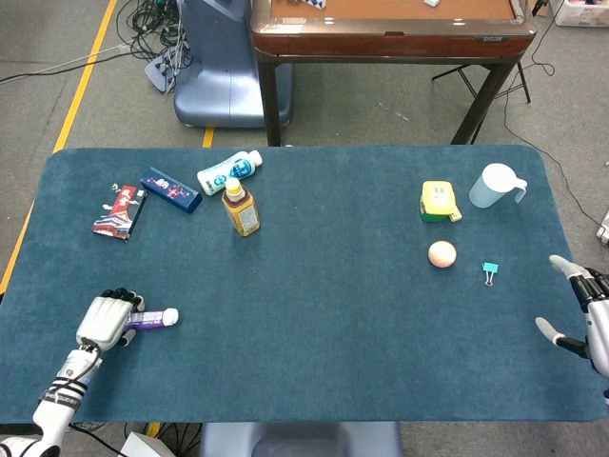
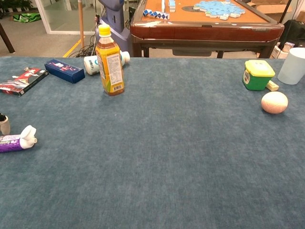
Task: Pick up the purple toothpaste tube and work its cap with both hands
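While the blue-carpeted table (image 1: 314, 295) fills most of both views, grey floor shows beyond its far edge, with a wooden table (image 1: 390, 29) and a blue machine base (image 1: 214, 67) standing there, and cables trailing across the floor beside a yellow line. Near the far left corner lie a red packet (image 1: 119, 210), a dark blue box (image 1: 170, 188) and a white bottle (image 1: 228, 172) on its side, with an upright amber drink bottle (image 1: 240, 207) just beside them. Toward the far right corner sit a green tub with a yellow lid (image 1: 437, 201) and a pale cup (image 1: 493, 185); an egg-like ball (image 1: 442, 253) and a small teal binder clip (image 1: 490, 273) lie nearer the right edge.

Near the front left corner, the purple toothpaste tube (image 1: 152, 320) lies flat, white cap (image 2: 28, 137) pointing toward the middle of the table. The left hand (image 1: 107, 320) rests over the tube's tail end, fingers curled down across it; whether it truly grips the tube cannot be told. At the right edge the right hand (image 1: 582, 312) hovers with fingers spread apart, holding nothing.
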Robot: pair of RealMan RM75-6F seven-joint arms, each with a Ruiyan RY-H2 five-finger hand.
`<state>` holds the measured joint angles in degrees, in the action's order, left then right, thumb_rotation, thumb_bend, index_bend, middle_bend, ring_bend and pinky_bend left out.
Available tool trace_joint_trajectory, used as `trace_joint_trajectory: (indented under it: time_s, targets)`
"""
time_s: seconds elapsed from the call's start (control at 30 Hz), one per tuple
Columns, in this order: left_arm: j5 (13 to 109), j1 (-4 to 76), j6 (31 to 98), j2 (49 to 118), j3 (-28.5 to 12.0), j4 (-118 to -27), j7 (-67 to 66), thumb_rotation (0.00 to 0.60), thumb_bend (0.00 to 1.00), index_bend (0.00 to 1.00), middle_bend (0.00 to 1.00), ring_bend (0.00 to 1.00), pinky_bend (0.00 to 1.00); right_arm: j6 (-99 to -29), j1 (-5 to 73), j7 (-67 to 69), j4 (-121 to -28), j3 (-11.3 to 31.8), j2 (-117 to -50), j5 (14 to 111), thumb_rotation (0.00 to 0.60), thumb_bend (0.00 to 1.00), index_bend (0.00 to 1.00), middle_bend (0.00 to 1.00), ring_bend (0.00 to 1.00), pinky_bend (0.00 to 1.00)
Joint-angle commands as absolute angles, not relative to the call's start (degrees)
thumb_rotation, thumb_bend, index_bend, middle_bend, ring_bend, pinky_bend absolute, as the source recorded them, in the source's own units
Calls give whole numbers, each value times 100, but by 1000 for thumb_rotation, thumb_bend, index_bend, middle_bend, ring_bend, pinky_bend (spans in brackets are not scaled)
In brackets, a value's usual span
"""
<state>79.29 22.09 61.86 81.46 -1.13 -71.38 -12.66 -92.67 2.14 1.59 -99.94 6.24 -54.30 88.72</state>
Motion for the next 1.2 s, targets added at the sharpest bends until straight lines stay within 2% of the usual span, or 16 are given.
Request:
trace_joint_trajectory:
  time_s: [0.03,0.37,0.63,0.87,1.2]
  targets:
    - [7921,2221,6154,8142,-101,-7140,-1265,600,198,419,370,251,259,-9269,211,156,-9994,625,-5430,8871,600,28,172,285,264,361]
    - [7910,2278,6032,8163,-94,-7078,-1016,600,317,442,403,258,268,-9274,201,132,-10030,632,-5433,8867,600,28,172,285,264,361]
    - [8073,2365,6019,8228,-100,-6883,-506,600,422,525,531,341,290,-9259,205,118,-10051,641,-5430,8863,600,28,172,285,264,360]
    - [8312,2483,6095,8216,-148,-6714,276,600,456,588,635,428,333,-9125,318,24,-10178,647,-5366,8973,600,28,172,285,264,360]
    - [8646,2694,6237,8047,-218,-6856,1481,600,495,613,684,475,354,-8799,681,-138,-10533,720,-5130,9343,600,56,172,285,264,360]
